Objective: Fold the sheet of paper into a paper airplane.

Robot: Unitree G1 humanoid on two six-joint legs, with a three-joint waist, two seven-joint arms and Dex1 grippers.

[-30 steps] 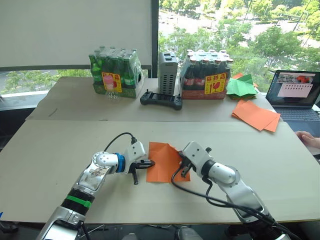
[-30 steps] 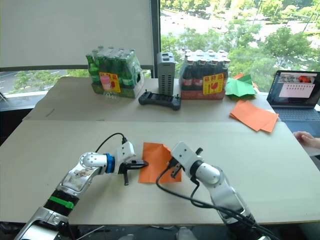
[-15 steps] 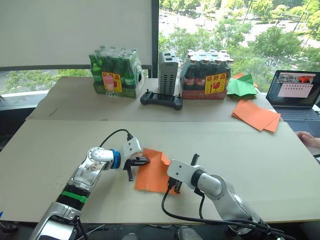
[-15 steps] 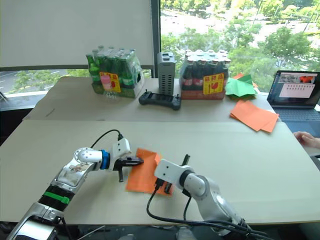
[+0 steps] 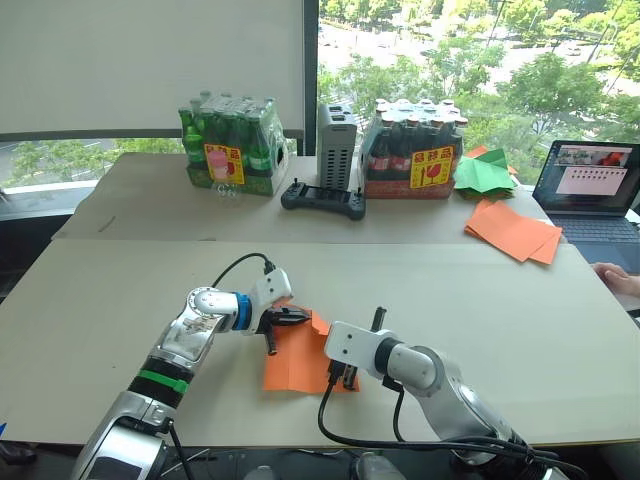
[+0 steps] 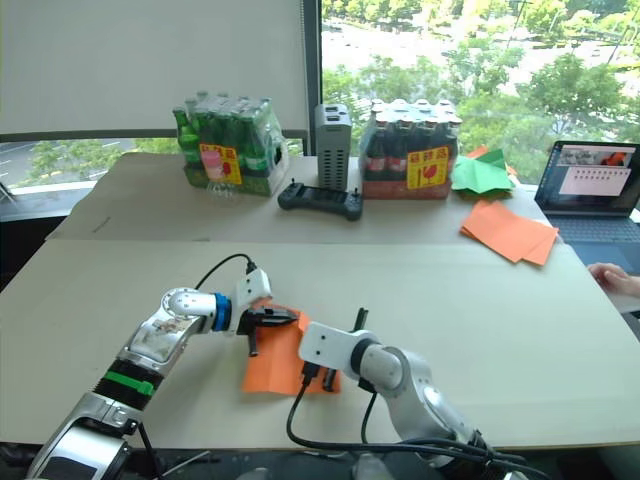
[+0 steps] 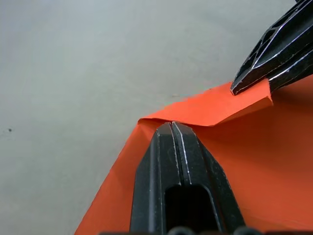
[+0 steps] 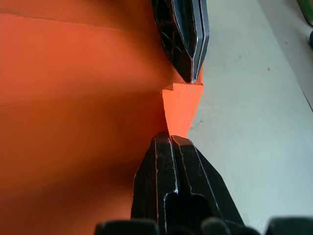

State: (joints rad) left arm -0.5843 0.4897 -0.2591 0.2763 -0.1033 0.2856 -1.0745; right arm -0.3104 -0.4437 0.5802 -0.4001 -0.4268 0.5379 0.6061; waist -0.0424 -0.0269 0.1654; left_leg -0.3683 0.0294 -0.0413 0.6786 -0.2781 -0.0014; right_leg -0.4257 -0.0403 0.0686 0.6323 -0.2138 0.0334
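The orange sheet of paper [image 5: 290, 362] lies flat on the near table, and a small flap [image 7: 215, 105] at its far edge is folded over. My left gripper [image 5: 298, 318] is shut, its tip [image 7: 171, 125] pressed on the sheet right at the fold. From the other side comes my right gripper [image 8: 171, 141], also shut. It lies on the paper with its tip [image 7: 239, 87] on the flap's corner, almost touching the left tip. Nothing shows between either pair of fingers. The paper airplane is not made yet.
Along the far table stand a green bottle pack [image 5: 230, 145], a grey box [image 5: 336, 145], a dark bottle pack [image 5: 415, 150] and a black controller [image 5: 322, 197]. A green paper shape [image 5: 482, 172], an orange paper stack [image 5: 512, 230], a laptop [image 5: 592, 185] and a person's hand [image 5: 618, 278] are at the right.
The sheet has slid toward the front left and turned slightly. My right arm swung left and nearer, bringing its tip up to the left gripper's. The left gripper went from the sheet's left edge to its far edge.
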